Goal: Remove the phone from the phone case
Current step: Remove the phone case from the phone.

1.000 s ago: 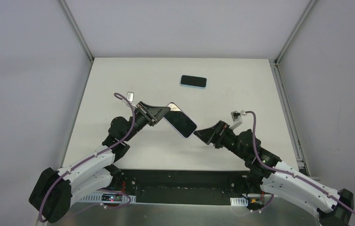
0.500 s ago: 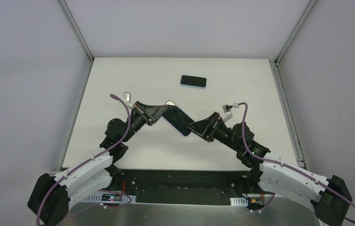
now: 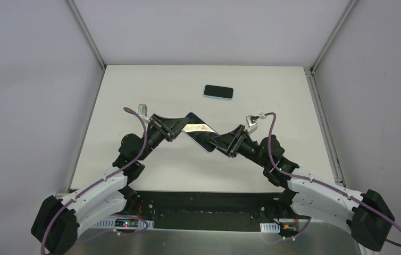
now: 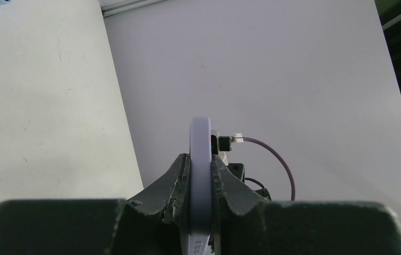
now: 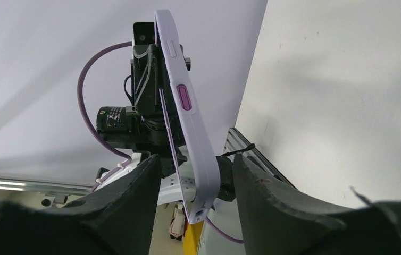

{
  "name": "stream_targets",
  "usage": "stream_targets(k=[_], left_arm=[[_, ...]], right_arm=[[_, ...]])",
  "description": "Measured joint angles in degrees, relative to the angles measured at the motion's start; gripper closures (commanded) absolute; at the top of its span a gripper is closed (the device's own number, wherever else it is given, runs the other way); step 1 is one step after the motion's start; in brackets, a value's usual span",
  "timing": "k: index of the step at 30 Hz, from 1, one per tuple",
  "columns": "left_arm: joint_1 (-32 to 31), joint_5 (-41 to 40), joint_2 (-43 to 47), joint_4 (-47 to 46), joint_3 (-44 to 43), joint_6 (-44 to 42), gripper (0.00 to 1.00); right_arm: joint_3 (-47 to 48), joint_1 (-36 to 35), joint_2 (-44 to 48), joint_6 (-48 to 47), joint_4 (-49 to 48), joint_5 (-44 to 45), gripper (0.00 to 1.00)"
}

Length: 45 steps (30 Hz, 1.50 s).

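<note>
The left gripper [image 3: 183,126] is clamping one end of the cased phone [image 3: 201,136], holding it above the desk [image 3: 134,90]; the right gripper [image 3: 219,142] is straddling the other end, jaws apart with gaps either side.

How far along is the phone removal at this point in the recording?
Done: the left gripper holds the phone case clamped above the table. In hand: the right gripper straddles its other end, jaws open. Left: the phone sits in the case, none of it pried out yet.

White table [image 3: 134,95], dark phone [image 3: 218,92] lying flat
</note>
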<state>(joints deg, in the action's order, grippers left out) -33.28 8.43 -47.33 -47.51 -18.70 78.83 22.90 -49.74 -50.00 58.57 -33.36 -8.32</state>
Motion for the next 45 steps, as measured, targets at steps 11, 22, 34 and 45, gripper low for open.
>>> stream_targets(k=[11,22,34,45], left_arm=[[0.0,0.0,0.3,-0.2,0.9,1.0,0.99],[0.3,0.7,0.9,-1.2,1.0,2.0,0.55],[0.4,3.8,1.7,-1.5,1.0,2.5,0.68],[0.4,5.2,1.2,-1.5,1.0,2.7,0.93]], right_arm=[[0.6,0.0,-3.9,3.4,-5.3,-0.9,0.84],[0.7,0.5,-4.5,4.7,-8.3,-1.7,1.0],[0.6,1.7,-4.2,4.6,-9.1,-3.7,1.0],[0.5,3.0,-4.2,4.4,-10.1,-6.0,1.0]])
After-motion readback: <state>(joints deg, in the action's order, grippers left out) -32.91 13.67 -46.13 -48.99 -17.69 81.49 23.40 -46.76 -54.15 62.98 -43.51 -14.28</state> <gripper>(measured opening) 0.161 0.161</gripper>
